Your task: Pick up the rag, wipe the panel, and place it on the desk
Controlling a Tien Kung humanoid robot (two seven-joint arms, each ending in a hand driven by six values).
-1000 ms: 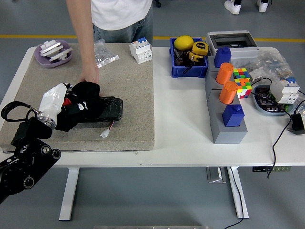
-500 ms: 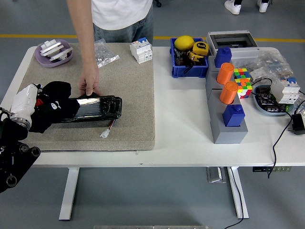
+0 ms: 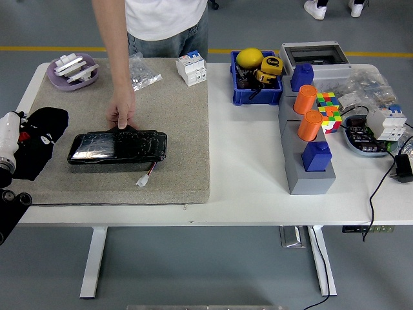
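- We find the left hand at the table's left edge, clamped on the black rag, which drapes from it onto the mat.
- The panel lies to the right of that hand, apart from the rag, its long axis running left to right.
- A person's hand presses the panel's far edge, well to the right of the rag.
- The right hand is out of view; we judge the left the only candidate.
- We judge the remaining step to be lowering and releasing the rag directly below the hand.
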